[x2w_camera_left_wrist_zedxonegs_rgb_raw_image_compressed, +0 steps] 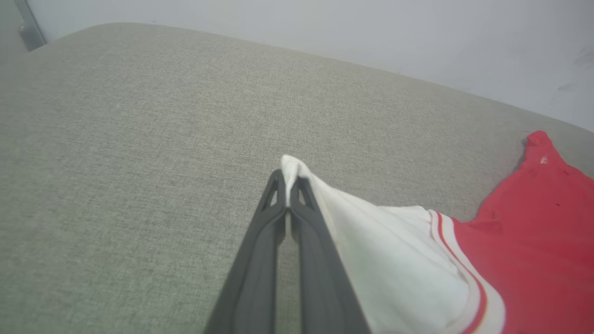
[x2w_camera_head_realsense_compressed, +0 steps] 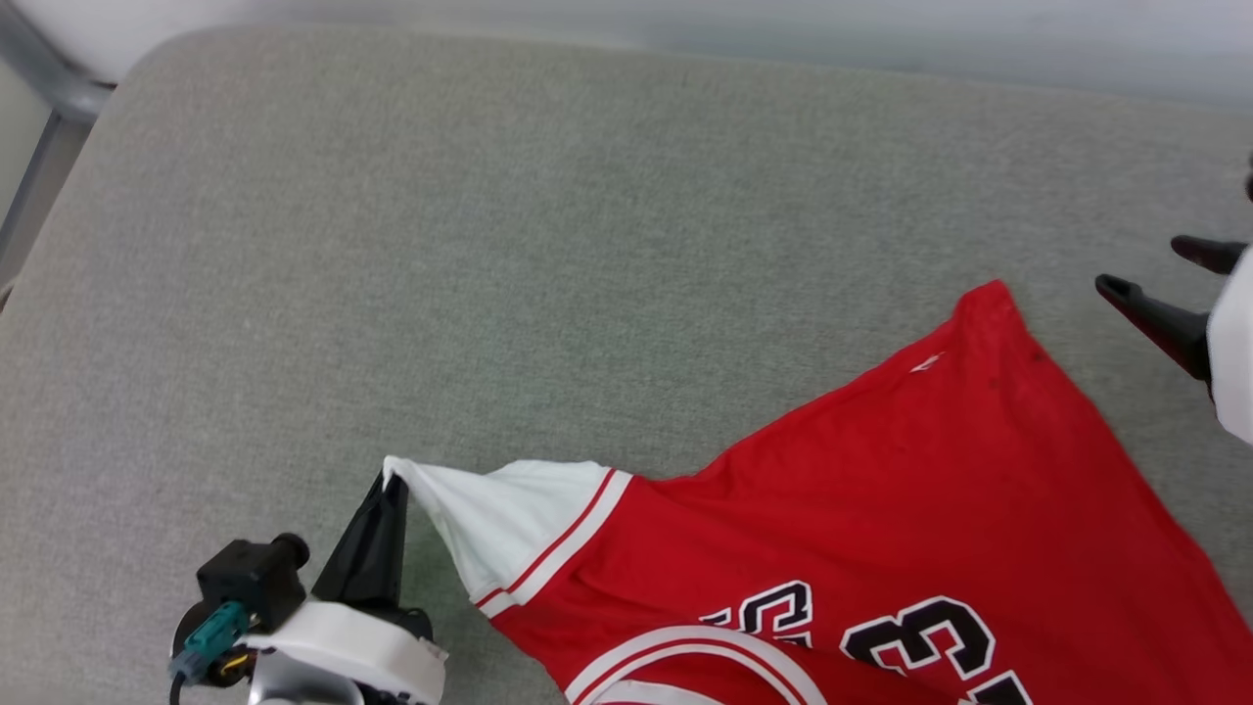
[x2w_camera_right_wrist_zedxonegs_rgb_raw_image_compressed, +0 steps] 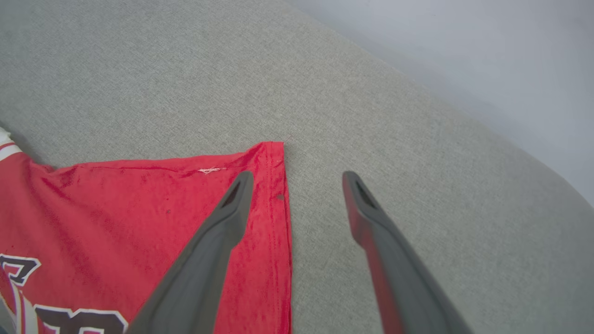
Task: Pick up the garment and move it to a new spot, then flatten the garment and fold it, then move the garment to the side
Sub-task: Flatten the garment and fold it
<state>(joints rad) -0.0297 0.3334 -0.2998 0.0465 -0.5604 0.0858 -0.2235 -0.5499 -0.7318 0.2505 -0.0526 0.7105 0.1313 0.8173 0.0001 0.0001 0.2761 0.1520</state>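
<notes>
Garment (x2w_camera_head_realsense_compressed: 881, 509) lying on grey cushion (x2w_camera_head_realsense_compressed: 489, 245), one sleeve (x2w_camera_head_realsense_compressed: 499, 519) pinched.
Left gripper (x2w_camera_left_wrist_zedxonegs_rgb_raw_image_compressed: 288, 178) clamps the white sleeve's corner; right gripper (x2w_camera_right_wrist_zedxonegs_rgb_raw_image_compressed: 297, 178) hangs with jaws apart by the red hem corner.

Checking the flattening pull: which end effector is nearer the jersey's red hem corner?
Right. The right end effector hangs open beside that corner; the left end effector pinches the white sleeve opposite.
</notes>
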